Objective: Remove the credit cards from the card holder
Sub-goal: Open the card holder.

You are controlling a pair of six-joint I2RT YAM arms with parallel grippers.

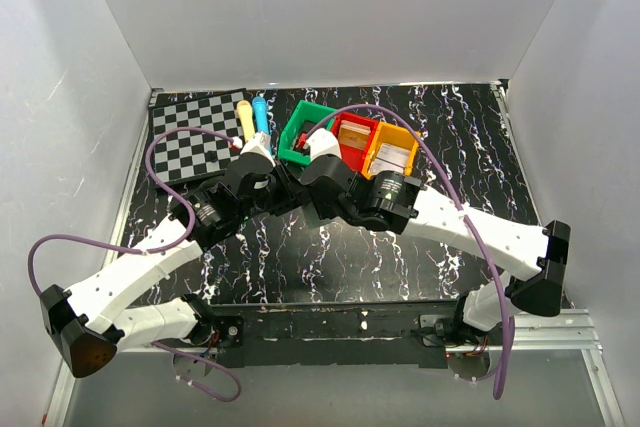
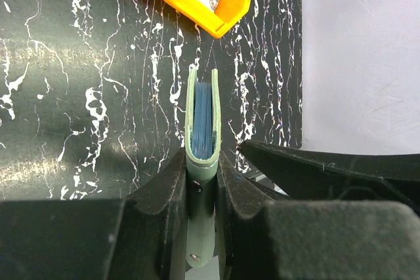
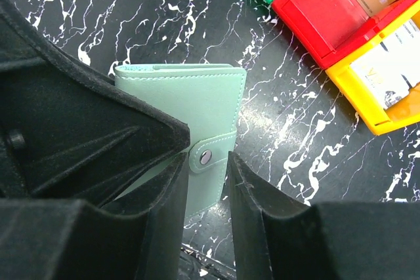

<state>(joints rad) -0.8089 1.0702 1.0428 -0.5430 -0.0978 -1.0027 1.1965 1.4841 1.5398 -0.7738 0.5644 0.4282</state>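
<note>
Pinching card holder (image 2: 202,109) edge-on at lower centre of left-wrist view: left gripper (image 2: 202,162), fingers pressed on its spine. Right gripper (image 3: 209,170) fingers spread, straddling snap tab (image 3: 205,157) (contact unclear). Step: unfastening holder, credit cards not out. Next: nip tab, peel snap free. Red bin (image 3: 315,18) and orange bin (image 3: 354,96) near at upper right. Bare tabletop (image 3: 98,4) at upper left.
</note>
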